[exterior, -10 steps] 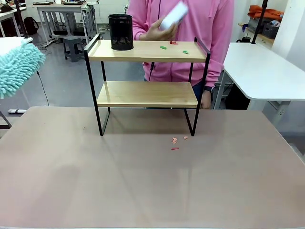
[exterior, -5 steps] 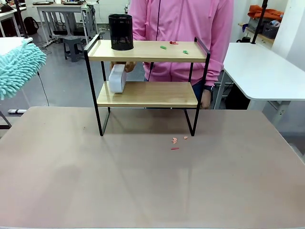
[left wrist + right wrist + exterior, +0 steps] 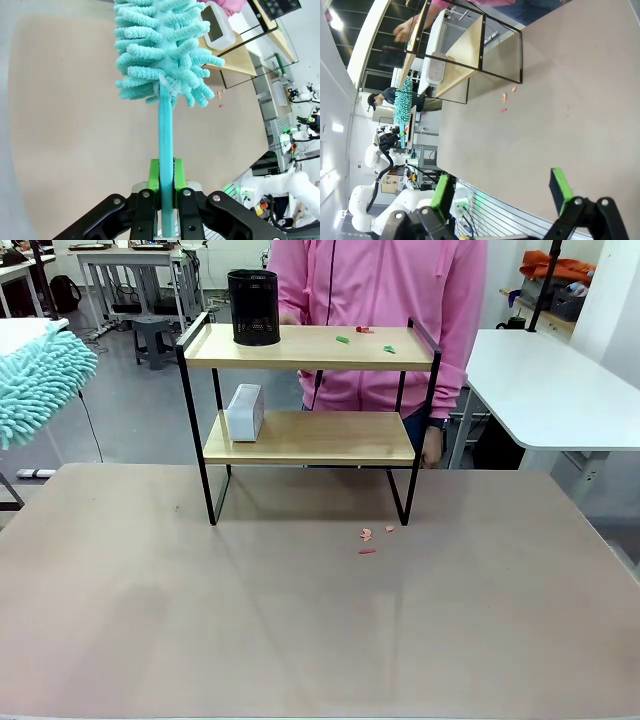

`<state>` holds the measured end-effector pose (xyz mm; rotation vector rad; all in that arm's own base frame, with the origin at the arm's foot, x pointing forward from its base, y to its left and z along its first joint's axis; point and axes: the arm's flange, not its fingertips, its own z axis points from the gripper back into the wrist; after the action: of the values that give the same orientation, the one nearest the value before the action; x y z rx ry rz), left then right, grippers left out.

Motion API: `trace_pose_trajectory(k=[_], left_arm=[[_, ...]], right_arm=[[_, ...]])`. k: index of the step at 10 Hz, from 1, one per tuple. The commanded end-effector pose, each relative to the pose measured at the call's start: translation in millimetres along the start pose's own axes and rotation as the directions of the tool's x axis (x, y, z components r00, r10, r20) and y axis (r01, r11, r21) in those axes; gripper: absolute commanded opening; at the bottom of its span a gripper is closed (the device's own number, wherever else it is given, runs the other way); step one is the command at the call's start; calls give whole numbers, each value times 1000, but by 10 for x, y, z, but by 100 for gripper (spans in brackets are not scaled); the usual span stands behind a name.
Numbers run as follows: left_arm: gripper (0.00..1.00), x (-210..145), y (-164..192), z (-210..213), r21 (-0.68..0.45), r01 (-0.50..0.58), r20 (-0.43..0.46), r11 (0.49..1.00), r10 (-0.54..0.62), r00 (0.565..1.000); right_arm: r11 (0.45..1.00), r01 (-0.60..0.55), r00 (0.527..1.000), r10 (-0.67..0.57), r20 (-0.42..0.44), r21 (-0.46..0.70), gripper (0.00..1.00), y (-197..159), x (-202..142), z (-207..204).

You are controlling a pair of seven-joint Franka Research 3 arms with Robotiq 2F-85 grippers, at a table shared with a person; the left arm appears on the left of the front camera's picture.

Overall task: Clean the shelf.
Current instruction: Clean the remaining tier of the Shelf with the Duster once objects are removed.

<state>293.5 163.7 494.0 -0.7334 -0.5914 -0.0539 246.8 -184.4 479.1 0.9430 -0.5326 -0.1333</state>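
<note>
The shelf (image 3: 310, 435) stands at the table's far side, with small green and red scraps (image 3: 343, 339) on its top board. More reddish scraps (image 3: 367, 535) lie on the table by its right front leg. My left gripper (image 3: 166, 176) is shut on the handle of a teal fluffy duster (image 3: 160, 50), whose head shows at the left edge of the front view (image 3: 40, 380). My right gripper (image 3: 501, 190) is open over the table's near edge, holding nothing. From there the shelf (image 3: 465, 50) lies far ahead.
A black mesh cup (image 3: 253, 307) stands on the top board's left end. A white box (image 3: 245, 412) sits on the lower board's left end. A person in a pink hoodie (image 3: 380, 290) stands close behind the shelf. A white side table (image 3: 560, 390) is at the right.
The person brought the white box down from above the top board, set it on the lower board's left end and drew the hand back.
</note>
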Motion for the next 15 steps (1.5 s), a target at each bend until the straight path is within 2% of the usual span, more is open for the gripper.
trace_pose_trajectory(k=[1,5,7,8,9,11,12,13,14,15], left_arm=[[12,-17,-2,-8,-10,20,7,1000,-20,1000],[12,-17,-2,-8,-10,20,7,1000,-20,1000],[12,65,-140,62,6,-49,-10,999,49,999],[12,202,-409,139,75,-99,3,992,99,995],[12,390,-849,226,57,-56,-2,997,56,998],[12,846,-1692,217,176,-36,16,984,34,999],[12,1029,-2139,160,160,33,15,987,-36,999],[12,1111,-2577,-9,157,85,9,984,-87,996],[12,1066,-2875,-246,168,154,-46,974,-148,988],[12,947,-3057,-520,189,199,-57,962,-192,980]], right_arm=[[999,-23,1000,23,18,23,100,15,30,-4],[999,-23,1000,23,18,23,100,15,30,-4],[999,-23,1000,23,18,23,100,15,30,-4],[999,-23,1000,23,18,23,100,15,30,-4],[999,-23,1000,23,18,23,100,15,30,-4],[999,-23,1000,23,18,23,100,15,30,-4],[999,-23,1000,23,18,23,100,15,30,-4],[999,-23,1000,23,18,23,100,15,30,-4],[999,-23,1000,23,18,23,100,15,30,-4],[999,-23,1000,23,18,23,100,15,30,-4]])
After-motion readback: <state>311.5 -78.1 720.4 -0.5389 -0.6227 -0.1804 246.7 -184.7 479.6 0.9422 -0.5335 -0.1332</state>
